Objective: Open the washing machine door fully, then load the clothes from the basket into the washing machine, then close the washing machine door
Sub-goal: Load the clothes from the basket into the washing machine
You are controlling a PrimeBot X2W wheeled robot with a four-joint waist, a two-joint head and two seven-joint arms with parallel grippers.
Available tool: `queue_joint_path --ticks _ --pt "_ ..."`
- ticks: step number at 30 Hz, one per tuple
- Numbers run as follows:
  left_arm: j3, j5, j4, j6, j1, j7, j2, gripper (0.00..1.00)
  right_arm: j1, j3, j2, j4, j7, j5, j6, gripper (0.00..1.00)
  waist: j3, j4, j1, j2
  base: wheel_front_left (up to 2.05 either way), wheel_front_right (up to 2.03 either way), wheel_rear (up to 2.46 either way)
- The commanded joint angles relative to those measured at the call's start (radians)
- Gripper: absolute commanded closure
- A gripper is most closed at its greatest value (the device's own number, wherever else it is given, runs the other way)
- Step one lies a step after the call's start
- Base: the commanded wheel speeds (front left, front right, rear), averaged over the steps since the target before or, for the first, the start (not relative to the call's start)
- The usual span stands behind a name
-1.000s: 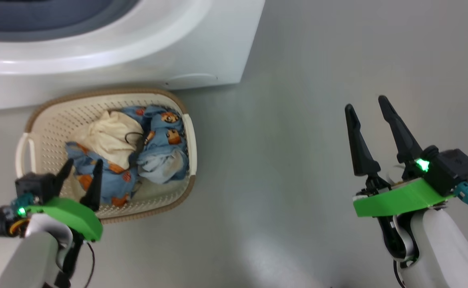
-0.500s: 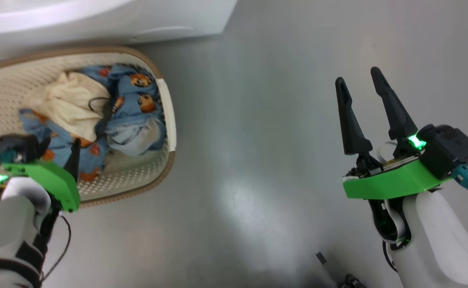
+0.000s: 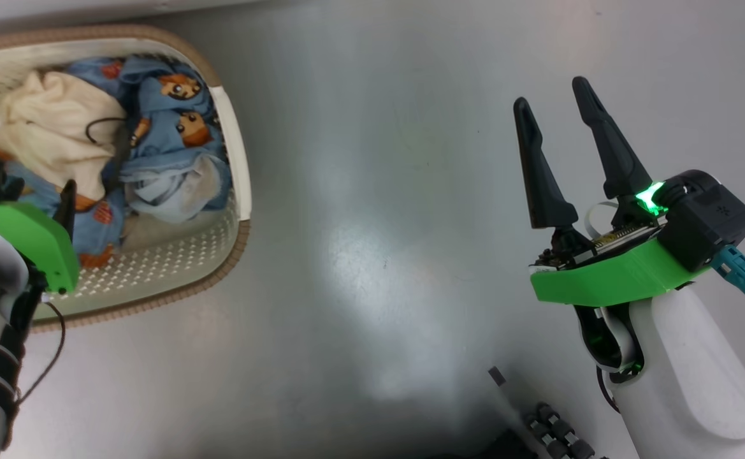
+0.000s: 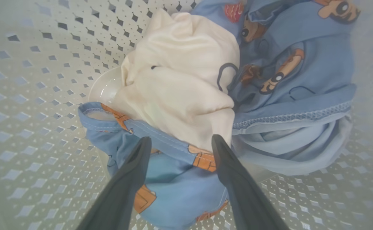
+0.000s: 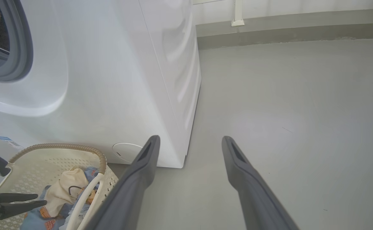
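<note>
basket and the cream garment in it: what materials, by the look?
Basket: likely moulded plastic, matt cream, with regular punched holes; brown rim looks woven, perhaps imitation. Cream garment: soft matt cloth, maybe cotton knit, judging by its loose rumpled folds; fibre unclear.

The head view looks steeply down from above, with the basket [image 3: 235,159] at its left edge and bare floor [image 3: 372,159] right of the basket; the left wrist view sits close inside the basket, facing the clothes [image 4: 180,83]; the right wrist view looks from farther right of the basket, low, toward the washing machine [image 5: 109,80] behind the basket; all three share the basket.
</note>
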Motion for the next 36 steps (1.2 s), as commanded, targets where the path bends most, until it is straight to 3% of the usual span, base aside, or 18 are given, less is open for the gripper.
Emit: queue_joint_path --ticks 1,23,26,27,36 --pt "0.014 -0.006 0.003 0.008 0.002 0.004 0.052 0.0 0.02 0.024 0.008 -0.029 -0.008 -0.015 0.004 0.0 0.019 -0.013 -0.0001 0.0 0.0 0.0 0.0" --pt "-0.019 -0.028 0.016 0.001 -0.061 0.109 0.098 0.0 0.026 0.059 0.01 -0.049 -0.008 0.021 0.004 0.0 0.06 -0.076 -0.0001 0.0 0.0 0.0 0.0" --pt "-0.03 -0.03 0.016 0.0 -0.059 0.125 0.101 0.78 0.028 0.062 0.01 -0.051 -0.008 0.024 0.004 0.0 0.057 -0.083 -0.0001 0.0 0.0 0.0 0.0" --pt "-0.033 -0.031 0.016 0.0 -0.058 0.126 0.101 1.0 0.028 0.063 0.01 -0.051 -0.008 0.025 0.004 0.0 0.055 -0.085 -0.0001 0.0 0.0 0.0 0.0" --pt "-0.045 -0.064 0.016 0.0 -0.029 0.131 0.096 1.0 0.038 0.061 0.01 -0.044 -0.008 0.027 0.004 0.0 0.012 -0.095 -0.0001 0.0 0.0 0.0 0.0"
